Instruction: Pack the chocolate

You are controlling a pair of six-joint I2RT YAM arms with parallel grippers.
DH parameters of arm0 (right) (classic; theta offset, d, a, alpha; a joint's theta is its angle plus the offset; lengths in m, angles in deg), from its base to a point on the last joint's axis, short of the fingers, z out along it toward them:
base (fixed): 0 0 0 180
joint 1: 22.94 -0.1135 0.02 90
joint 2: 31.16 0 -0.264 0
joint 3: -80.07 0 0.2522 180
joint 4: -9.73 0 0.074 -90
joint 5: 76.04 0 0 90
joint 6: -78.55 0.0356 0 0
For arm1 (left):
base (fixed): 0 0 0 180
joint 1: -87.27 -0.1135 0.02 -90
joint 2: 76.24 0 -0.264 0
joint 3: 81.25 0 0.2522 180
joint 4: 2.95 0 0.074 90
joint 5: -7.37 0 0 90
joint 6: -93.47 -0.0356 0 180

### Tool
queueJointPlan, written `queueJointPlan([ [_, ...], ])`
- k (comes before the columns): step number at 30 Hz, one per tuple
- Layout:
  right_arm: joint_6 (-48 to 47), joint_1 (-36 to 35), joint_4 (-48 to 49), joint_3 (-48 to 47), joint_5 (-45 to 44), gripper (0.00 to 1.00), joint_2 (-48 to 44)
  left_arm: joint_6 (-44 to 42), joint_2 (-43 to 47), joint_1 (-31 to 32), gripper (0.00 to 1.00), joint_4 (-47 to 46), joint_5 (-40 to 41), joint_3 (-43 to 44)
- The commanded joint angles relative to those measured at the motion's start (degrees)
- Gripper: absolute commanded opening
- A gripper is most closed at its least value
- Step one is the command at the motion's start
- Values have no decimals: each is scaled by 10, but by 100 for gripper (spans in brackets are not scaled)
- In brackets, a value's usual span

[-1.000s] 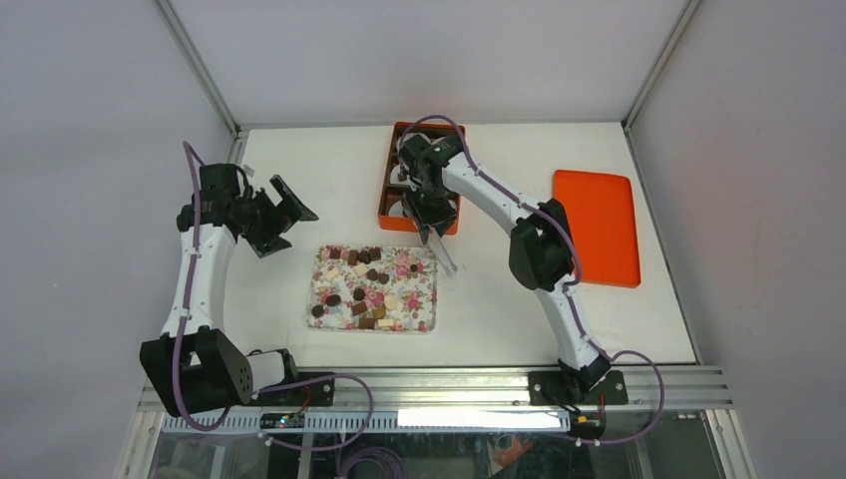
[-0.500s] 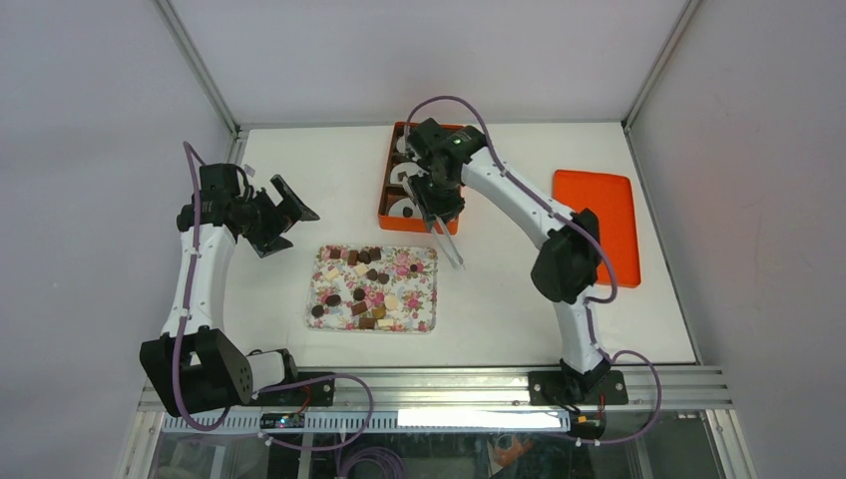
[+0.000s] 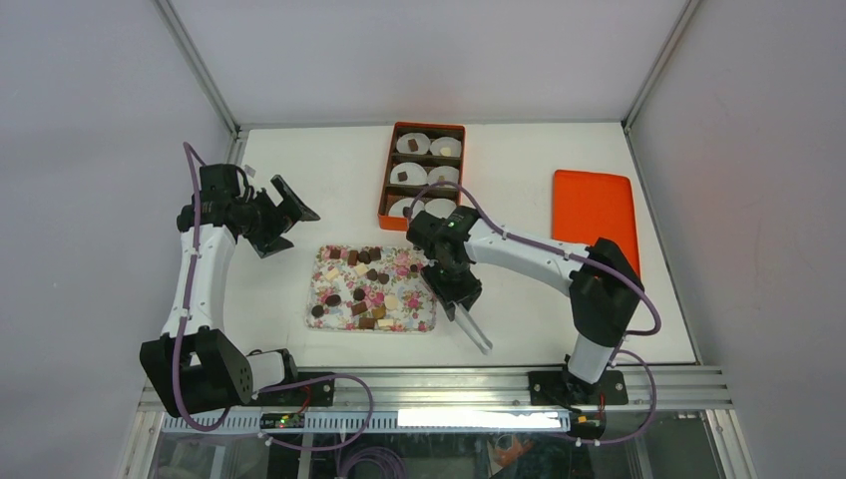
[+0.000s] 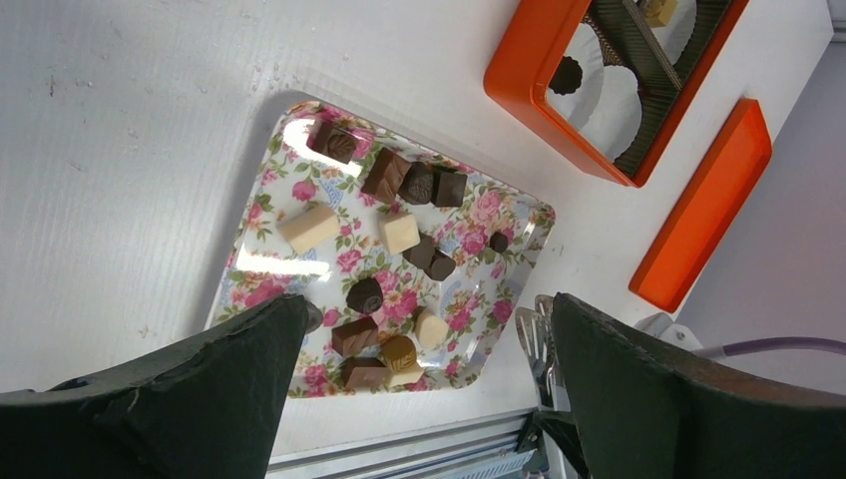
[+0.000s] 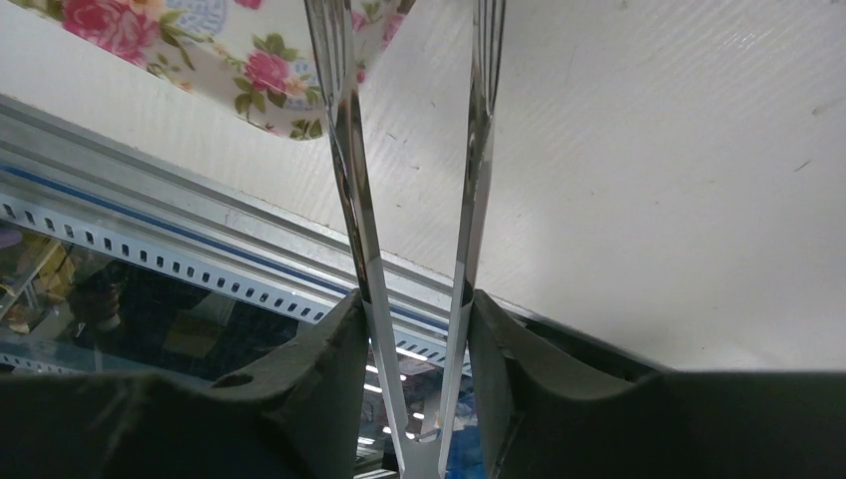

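Note:
Chocolates (image 3: 361,289), dark, light brown and cream, lie scattered on a floral tray (image 3: 421,299). They also show in the left wrist view (image 4: 414,185) on the tray (image 4: 261,215). My right gripper (image 3: 461,299) is shut on metal tongs (image 3: 477,331) just right of the tray's near right corner. In the right wrist view the gripper (image 5: 414,309) squeezes the tongs (image 5: 351,200), whose arms stand apart with nothing between them. My left gripper (image 3: 297,226) is open and empty, raised left of the tray, and its view (image 4: 427,304) looks down on the tray.
An orange box (image 3: 383,190) with white paper cups stands behind the tray, and several cups hold a chocolate. It also shows in the left wrist view (image 4: 529,70). An orange lid (image 3: 596,225) lies at the right. The metal rail (image 3: 439,379) runs along the near edge.
My right gripper has swung with the tongs from over the orange box to the near right of the tray, uncovering the box. The left arm has not moved.

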Motion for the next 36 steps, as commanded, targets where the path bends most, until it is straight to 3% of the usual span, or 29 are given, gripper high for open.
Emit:
queueJointPlan([
  [1,23,-4,48,-11,6,41,-2,11,25,-7,99,-15,-23,-2],
  [12,-5,-7,39,-81,-16,41,75,10,27,-6,99,-15,-24,-5],
  [36,-34,12,37,-127,-17,43,143,5,11,-7,99,-15,-23,6],
])
